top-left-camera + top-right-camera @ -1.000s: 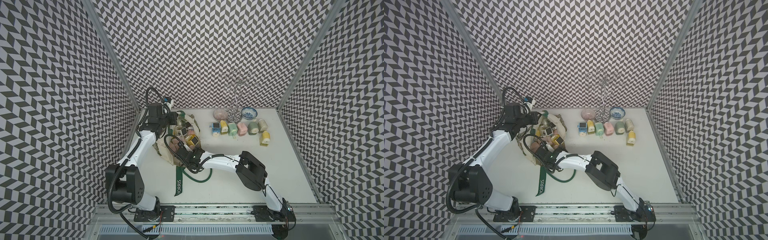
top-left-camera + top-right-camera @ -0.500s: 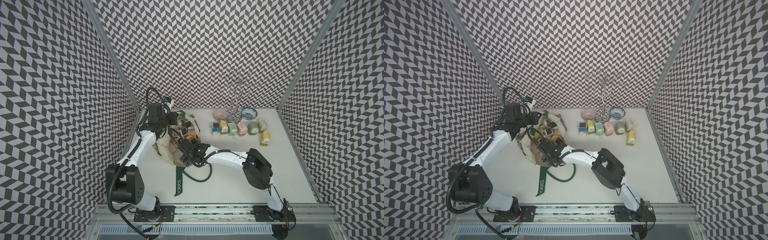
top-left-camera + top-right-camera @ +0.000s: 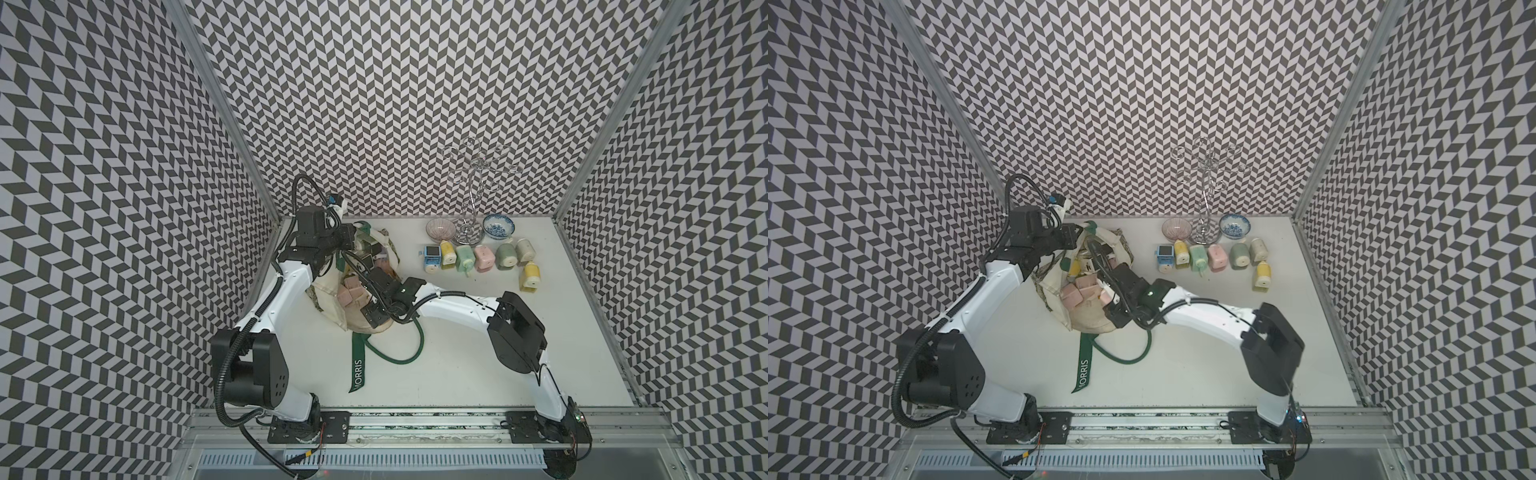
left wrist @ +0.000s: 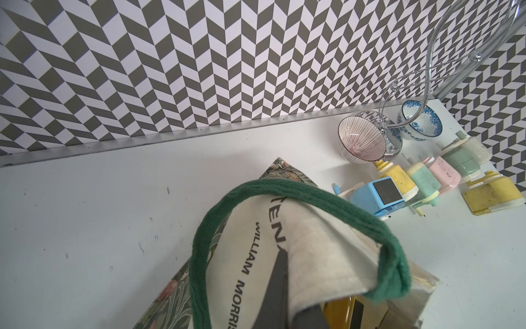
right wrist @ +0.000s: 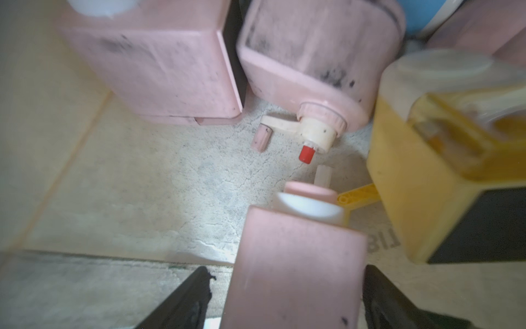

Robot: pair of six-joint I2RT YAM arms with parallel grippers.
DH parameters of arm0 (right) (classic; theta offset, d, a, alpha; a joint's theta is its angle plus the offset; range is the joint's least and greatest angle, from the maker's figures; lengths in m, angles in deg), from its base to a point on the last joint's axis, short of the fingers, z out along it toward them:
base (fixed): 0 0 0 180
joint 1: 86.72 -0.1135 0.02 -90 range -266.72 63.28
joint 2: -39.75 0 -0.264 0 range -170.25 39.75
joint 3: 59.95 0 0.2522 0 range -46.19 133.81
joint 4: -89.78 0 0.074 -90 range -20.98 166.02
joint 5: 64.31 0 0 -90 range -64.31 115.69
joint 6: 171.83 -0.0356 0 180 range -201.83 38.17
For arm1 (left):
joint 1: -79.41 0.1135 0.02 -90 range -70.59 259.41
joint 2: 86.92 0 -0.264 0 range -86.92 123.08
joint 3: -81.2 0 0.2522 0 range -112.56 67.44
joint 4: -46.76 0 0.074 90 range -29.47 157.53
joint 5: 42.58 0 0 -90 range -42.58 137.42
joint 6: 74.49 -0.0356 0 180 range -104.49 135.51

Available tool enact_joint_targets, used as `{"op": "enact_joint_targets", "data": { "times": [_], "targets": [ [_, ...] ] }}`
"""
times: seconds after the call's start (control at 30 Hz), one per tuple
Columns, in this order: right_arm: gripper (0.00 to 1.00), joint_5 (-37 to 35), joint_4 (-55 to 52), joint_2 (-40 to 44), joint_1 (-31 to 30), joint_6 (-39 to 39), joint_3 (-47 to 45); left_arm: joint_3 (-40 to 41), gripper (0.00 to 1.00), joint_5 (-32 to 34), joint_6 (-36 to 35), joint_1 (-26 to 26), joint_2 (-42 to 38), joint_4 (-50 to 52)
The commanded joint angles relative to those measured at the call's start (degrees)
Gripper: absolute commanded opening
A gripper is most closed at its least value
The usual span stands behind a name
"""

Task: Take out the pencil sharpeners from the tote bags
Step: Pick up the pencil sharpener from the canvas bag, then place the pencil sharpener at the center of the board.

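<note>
Right claw (image 5: 287, 270): jaws apart, astride a smooth pink sharpener (image 5: 296, 256), with a gap on one side.
Around it: blocky pink sharpeners and a yellow sharpener (image 5: 427, 176) crowd close, inside the woven tote bag (image 5: 170, 185).
Left claw (image 4: 287, 297): clamped on the bag's cream rim.
Beyond: seven pastel sharpeners (image 3: 483, 256) lie on the open white table (image 3: 457, 353).

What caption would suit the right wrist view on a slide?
Right end effector open around a pink pencil sharpener inside the tote bag.

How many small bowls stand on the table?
2. The pink striped bowl stands left of the wire stand, the blue patterned bowl right of it, near the back wall. The tote bag could hide more.
</note>
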Motion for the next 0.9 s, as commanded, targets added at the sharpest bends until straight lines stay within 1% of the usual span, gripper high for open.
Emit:
{"op": "enact_joint_targets", "data": {
  "times": [0.0,0.17,0.27,0.37,0.47,0.6,0.7,0.77,0.8,0.87],
  "targets": [
    [0.78,1.93,-0.44,-3.52,0.65,-1.55,2.78,-0.18,0.0,0.48,-0.51,0.15,-2.13,0.54],
    [0.68,0.52,0.61,-3.8,0.83,-2.0,2.55,-0.13,0.0,0.57,-0.57,0.13,-2.13,0.54],
    [0.61,1.7,3.13,-0.95,0.81,-1.13,0.43,-0.18,0.0,0.69,-0.59,0.14,-2.21,0.63],
    [0.54,4.32,6.94,4.51,0.86,1.51,-4.13,-0.12,0.0,0.71,-0.63,0.07,-2.22,0.63],
    [0.48,5.48,7.06,10.13,0.8,3.95,-7.46,-0.26,0.0,0.83,-0.56,0.09,-2.12,0.72],
    [0.46,6.73,6.82,19.7,0.83,7.06,-13.64,-0.18,0.0,1.28,-0.77,0.07,-2.41,0.72],
    [0.46,5.3,8.52,28.76,1.1,8.4,-20.0,-0.01,0.0,1.29,-0.8,0.14,-2.42,0.54],
    [0.47,2.66,8.59,33.95,2.91,7.06,-23.42,-0.05,0.0,1.4,-0.87,0.07,-2.15,0.55],
    [0.47,1.39,8.04,36.38,5.02,5.57,-24.81,0.0,0.0,1.52,-0.85,0.07,-2.03,0.56],
    [0.46,1.85,7.49,40.54,10.45,3.58,-27.73,0.09,0.0,1.61,-0.86,0.19,-1.74,0.5]
  ]
}}
